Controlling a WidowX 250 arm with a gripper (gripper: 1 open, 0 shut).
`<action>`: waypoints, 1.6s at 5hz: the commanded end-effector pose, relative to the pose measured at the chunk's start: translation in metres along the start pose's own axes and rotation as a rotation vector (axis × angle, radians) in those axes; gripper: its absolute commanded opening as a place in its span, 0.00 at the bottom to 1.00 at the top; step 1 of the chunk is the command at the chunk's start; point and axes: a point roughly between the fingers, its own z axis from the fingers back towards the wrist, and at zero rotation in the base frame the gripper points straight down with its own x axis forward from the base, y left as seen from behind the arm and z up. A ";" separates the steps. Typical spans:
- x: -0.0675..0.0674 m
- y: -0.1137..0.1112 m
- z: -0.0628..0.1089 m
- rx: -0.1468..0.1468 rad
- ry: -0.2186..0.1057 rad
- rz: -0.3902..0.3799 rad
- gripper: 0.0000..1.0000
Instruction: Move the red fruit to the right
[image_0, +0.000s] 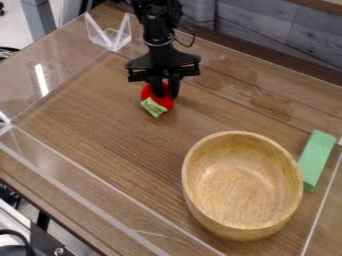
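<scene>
Fingers (163, 92) point down and pinch the fruit (158, 100), which sits between them on the tabletop (94, 160). Grasp step seems complete; next, carry it right, short of the bowl (243, 184).

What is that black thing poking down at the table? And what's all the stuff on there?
That black thing is a robot arm. At its tip is a pincer, a two-fingered claw, pointing down. The single picture is taken from the side, looking down at a wooden table with clear plastic walls. Under the pincer lies a small red fruit, a toy strawberry with a green cap. The fingers sit close around it, seemingly pinching it. Nearby are a wooden bowl with nothing inside and a flat green block at the right edge.
</scene>
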 end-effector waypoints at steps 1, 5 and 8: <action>-0.016 -0.014 0.002 -0.004 0.062 -0.025 1.00; -0.011 -0.018 0.032 -0.009 0.091 -0.076 1.00; -0.013 -0.019 0.051 -0.036 0.063 0.006 0.00</action>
